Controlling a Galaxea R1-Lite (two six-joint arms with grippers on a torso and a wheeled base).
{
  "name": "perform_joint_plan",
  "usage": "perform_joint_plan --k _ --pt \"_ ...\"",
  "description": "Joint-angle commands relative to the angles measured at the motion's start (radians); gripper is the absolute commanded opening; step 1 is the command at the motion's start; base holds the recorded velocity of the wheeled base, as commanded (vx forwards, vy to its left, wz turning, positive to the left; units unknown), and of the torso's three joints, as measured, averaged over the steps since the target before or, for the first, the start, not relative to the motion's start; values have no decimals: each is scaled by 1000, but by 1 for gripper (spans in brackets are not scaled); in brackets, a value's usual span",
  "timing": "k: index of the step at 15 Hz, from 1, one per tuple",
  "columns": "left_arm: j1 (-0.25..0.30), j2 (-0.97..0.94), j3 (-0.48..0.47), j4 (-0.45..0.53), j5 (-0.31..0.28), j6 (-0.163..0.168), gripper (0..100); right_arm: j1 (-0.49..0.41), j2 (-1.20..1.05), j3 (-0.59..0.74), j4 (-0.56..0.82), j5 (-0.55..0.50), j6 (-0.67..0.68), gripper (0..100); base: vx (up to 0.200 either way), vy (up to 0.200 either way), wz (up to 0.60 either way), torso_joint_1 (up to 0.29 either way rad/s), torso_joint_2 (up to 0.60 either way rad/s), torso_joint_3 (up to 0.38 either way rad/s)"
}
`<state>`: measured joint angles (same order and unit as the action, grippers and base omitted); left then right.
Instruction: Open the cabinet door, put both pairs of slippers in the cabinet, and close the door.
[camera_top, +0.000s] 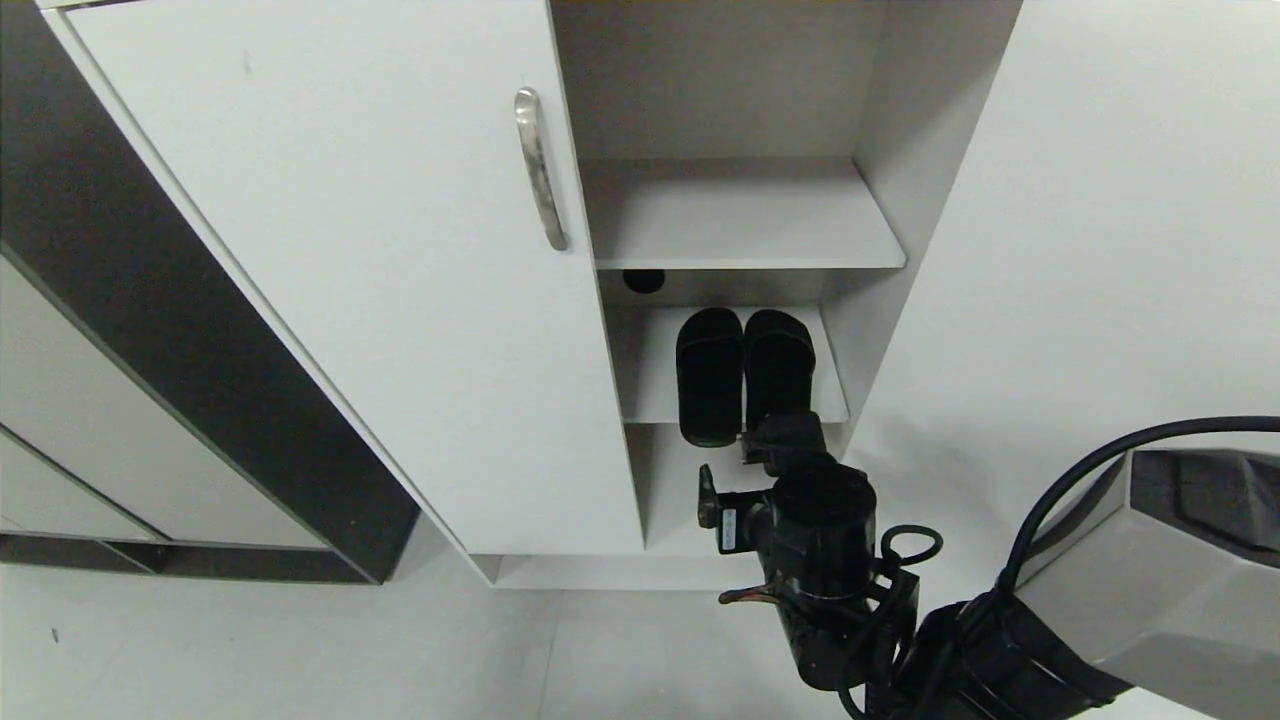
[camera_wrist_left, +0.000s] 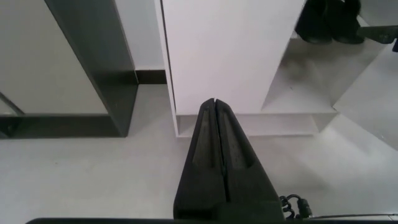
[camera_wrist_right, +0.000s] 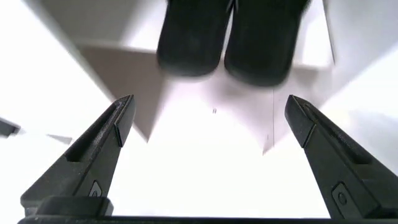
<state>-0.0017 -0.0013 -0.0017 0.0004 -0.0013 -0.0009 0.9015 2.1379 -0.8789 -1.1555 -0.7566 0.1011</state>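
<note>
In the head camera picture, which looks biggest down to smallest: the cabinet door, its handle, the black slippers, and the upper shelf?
1. cabinet door
2. upper shelf
3. pair of black slippers
4. door handle

This is size as it looks, not true size.

Seen from the head camera, the right gripper (camera_top: 783, 430) is in view, its fingers in sight, and it covers the heel of one of the black slippers (camera_top: 712, 375) on the middle shelf (camera_top: 648, 370). In the right wrist view the black slippers (camera_wrist_right: 189, 37) are blurred and cut off at the frame's edge, heels only. In the left wrist view they (camera_wrist_left: 317, 25) are clipped too, too small for detail. A dark round shape (camera_top: 643, 281) under the upper shelf (camera_top: 740, 215) cannot be identified. The cabinet (camera_top: 900, 120) and its open right-hand door (camera_top: 1100, 250) run out of frame; the arm hides part of the bottom compartment (camera_top: 670, 500).
</note>
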Motion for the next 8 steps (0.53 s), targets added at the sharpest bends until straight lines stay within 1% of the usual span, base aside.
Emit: perform_joint_plan --k 1,7,8 --pt "0 1 0 0 0 1 0 0 0 12 0 0 0 100 0 0 0 0 0 0" --pt "0 1 0 1 -2 1 0 -4 -12 17 4 0 0 100 0 0 0 0 0 0" --pt "0 1 0 1 -2 1 0 -4 -12 20 7 0 -1 100 0 0 0 7 -2 105"
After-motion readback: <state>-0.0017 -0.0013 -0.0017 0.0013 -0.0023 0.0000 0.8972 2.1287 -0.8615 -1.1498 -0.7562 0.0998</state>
